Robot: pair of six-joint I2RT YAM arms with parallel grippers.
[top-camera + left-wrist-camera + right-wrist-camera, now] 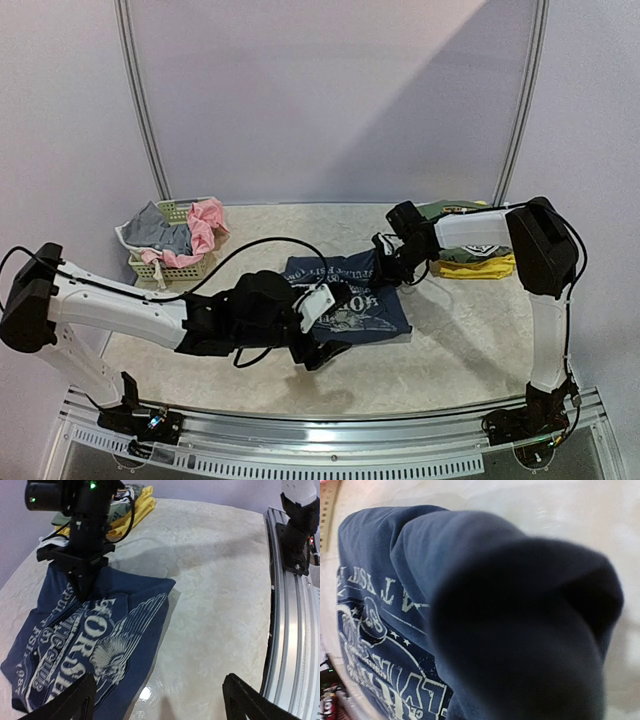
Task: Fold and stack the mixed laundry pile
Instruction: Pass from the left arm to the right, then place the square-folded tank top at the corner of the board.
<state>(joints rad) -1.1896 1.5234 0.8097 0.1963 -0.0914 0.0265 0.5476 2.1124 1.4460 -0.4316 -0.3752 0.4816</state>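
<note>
The tee (pixel 350 300) lay print-up in the middle of the table (pixel 470 340), partly folded, with its right-hand side doubled over to form a straight edge. It sat between the two arms, probably so that each could reach one end of it.

The right gripper (pixel 82 585) stood nose-down on the tee's far edge. In the left wrist view its fingers came together on the cloth, which rose up to meet them. Its own camera was smothered by a bulge of navy fabric that hid the fingers. It was judged to be pinched on the tee, most likely to lift that end for the next fold.

The left gripper (pixel 160 702) hung well above the near edge. Its fingers (pixel 75 700) were spread wide with only bare table and the hem between them, so it held nothing. That pose suited a grab at the near corner to match the right arm's hold.

The unfolded grey and pink pieces (pixel 185 235) were heaped in the basket (pixel 160 270) at far left. A stack (pixel 470 268) of folded green and yellow garments sat at far right, beside the right arm, probably where the tee would go once folded.
</note>
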